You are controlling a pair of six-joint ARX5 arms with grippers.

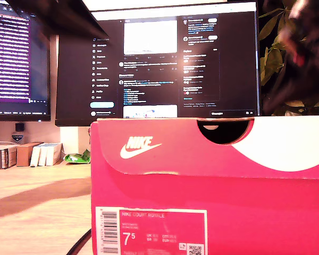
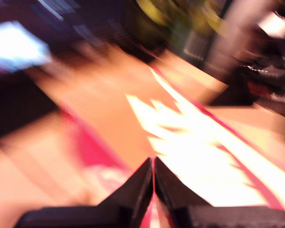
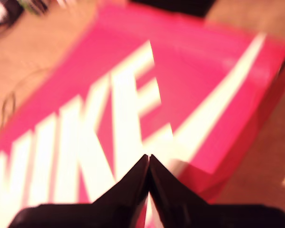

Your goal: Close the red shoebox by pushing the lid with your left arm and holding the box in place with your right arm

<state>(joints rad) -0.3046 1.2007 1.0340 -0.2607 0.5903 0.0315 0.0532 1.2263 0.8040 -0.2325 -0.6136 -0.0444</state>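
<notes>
Your first pincer [image 2: 153, 164] and second pincer [image 3: 148, 159], both pressed together, hang above the red cardboard shoebox's [image 1: 212, 191] white-lettered lid [image 3: 180, 71], which looks closed.

Wooden desk [image 1: 37, 202] carries red shoebox [image 1: 212, 186], monitors [image 1: 165, 64], small boxes [image 1: 21, 154], green wrapper [image 1: 77, 157], black cable [image 1: 80, 244]

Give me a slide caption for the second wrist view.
My second hand, fingers together, above the red shoebox's closed lid with its white logo.
</notes>
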